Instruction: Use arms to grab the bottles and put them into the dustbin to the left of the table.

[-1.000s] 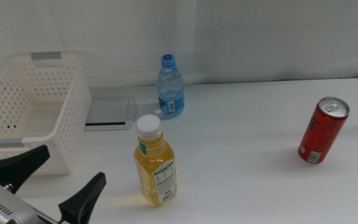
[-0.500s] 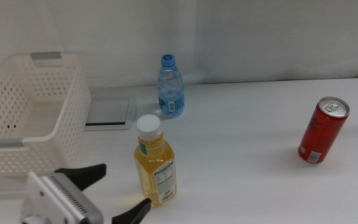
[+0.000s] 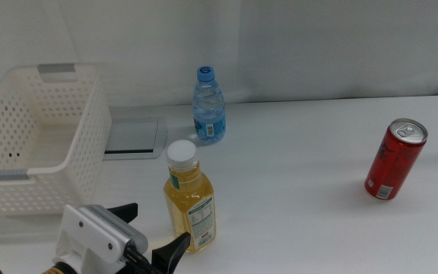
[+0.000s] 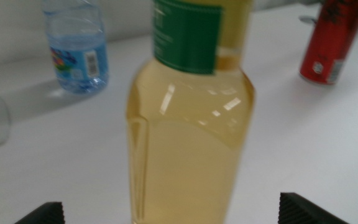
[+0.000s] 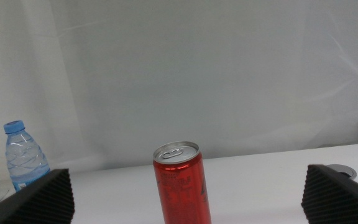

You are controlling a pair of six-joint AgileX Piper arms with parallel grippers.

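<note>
Middle view is showing the left claw [image 3: 152, 232] sitting low at the near edge of the tabletop [image 3: 295, 175], its jaws spread wide and gripping nothing, with the juice bottle [image 3: 189, 204] standing upright just beyond the tips. In the left wrist view the juice bottle [image 4: 188, 118] is filling the gap between the two jaw tips, which are standing well out to either side without touching it. The water bottle [image 3: 209, 106] is standing upright farther back, near the flat tray [image 3: 133, 138], and the red can [image 3: 395, 160] is standing upright well apart toward the right. The dustbin [image 3: 33, 137] is resting on the tabletop at the left, just beside the tray. The right claw [image 5: 185, 198] is out of the middle view; its own wrist view is showing its jaws released and wide apart, looking toward the red can [image 5: 181, 184] and the water bottle [image 5: 26, 157].
</note>
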